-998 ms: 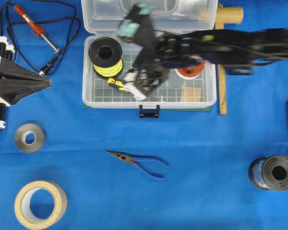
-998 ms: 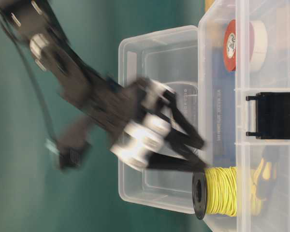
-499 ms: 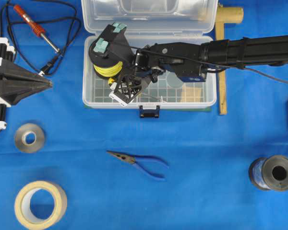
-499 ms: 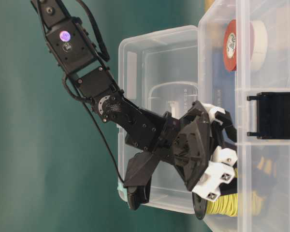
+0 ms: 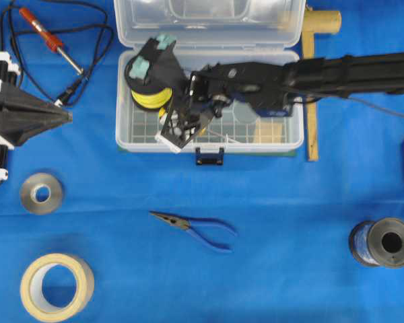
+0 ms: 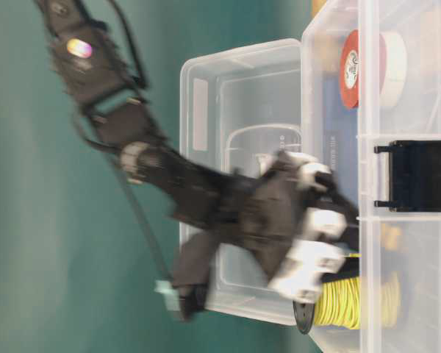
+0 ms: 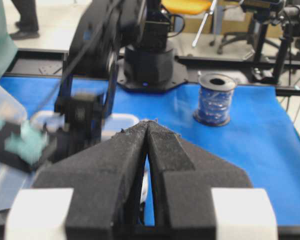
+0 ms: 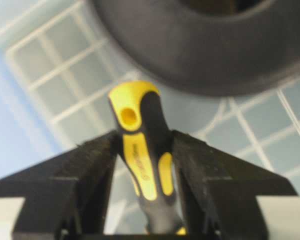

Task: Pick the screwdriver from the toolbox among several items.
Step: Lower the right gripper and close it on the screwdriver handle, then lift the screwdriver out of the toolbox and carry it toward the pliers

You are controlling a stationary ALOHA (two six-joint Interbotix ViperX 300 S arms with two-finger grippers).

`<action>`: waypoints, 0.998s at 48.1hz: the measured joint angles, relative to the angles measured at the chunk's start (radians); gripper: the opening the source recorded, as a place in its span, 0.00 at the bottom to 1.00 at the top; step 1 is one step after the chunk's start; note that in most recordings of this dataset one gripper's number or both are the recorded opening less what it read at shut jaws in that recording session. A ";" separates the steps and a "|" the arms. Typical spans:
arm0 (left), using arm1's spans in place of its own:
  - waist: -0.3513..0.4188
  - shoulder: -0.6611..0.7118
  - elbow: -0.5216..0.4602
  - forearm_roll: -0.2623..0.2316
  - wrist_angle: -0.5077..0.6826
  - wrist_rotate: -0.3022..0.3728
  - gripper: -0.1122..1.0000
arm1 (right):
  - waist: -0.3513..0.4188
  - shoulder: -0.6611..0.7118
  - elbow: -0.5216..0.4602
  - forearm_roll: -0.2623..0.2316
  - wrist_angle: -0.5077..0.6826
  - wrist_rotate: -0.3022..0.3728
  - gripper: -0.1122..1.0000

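Blue worktop (image 5: 310,222): toolbox (image 5: 124,138) at twelve o'clock, pliers (image 5: 195,227) centre, tape roll (image 5: 56,286) at seven, wire spool (image 5: 384,243) at four.

Legible text: none. Red tape roll (image 6: 350,68) in the toolbox (image 6: 397,309): dark print on the inner label, too small to read. Screwdriver (image 8: 142,165): faint embossed marking on the yellow handle stripe, blurred and unreadable.

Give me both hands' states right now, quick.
Left hand: shut, holding nothing, parked off to the side of the toolbox.
Right hand: inside the toolbox, pads against both sides of the screwdriver handle.
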 measured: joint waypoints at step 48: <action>0.000 -0.012 0.000 0.000 0.000 -0.003 0.10 | 0.275 -0.017 -0.101 -0.101 0.186 0.192 0.42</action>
